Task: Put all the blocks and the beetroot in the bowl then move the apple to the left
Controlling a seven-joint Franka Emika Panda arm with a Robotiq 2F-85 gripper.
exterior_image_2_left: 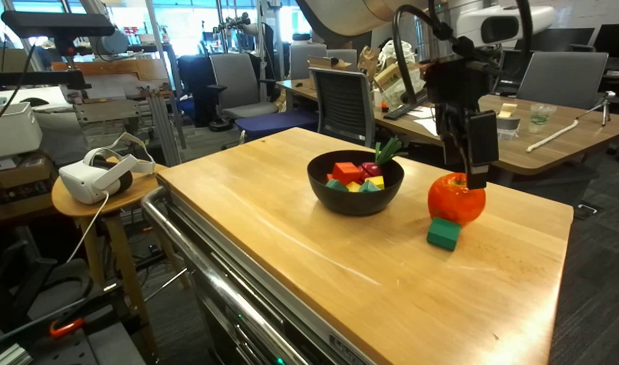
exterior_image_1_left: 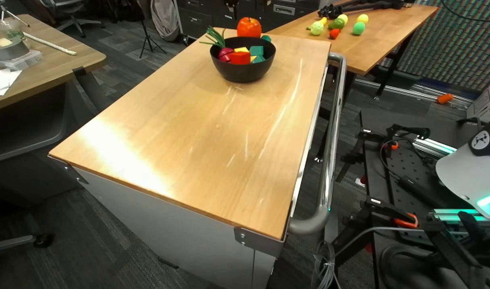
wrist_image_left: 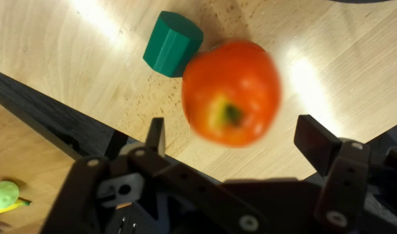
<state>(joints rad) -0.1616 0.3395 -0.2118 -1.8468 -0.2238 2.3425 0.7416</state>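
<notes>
My gripper (wrist_image_left: 233,136) hangs spread wide and empty over the apple (wrist_image_left: 232,87); how high, I can't judge well. Descending off-centre could roll it off the table (exterior_image_2_left: 522,243), since a corner lies near. Just beside the apple, the green block (wrist_image_left: 172,47) could get shoved as I close. Farther from that corner, the bowl (exterior_image_2_left: 357,204) holds other blocks (exterior_image_2_left: 346,172) and the beetroot (exterior_image_2_left: 370,170), whose protruding leaves (exterior_image_2_left: 389,150) could snag.

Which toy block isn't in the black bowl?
The green block beside the apple, on the tabletop; the other visible blocks, some also green, lie in the bowl.
</notes>
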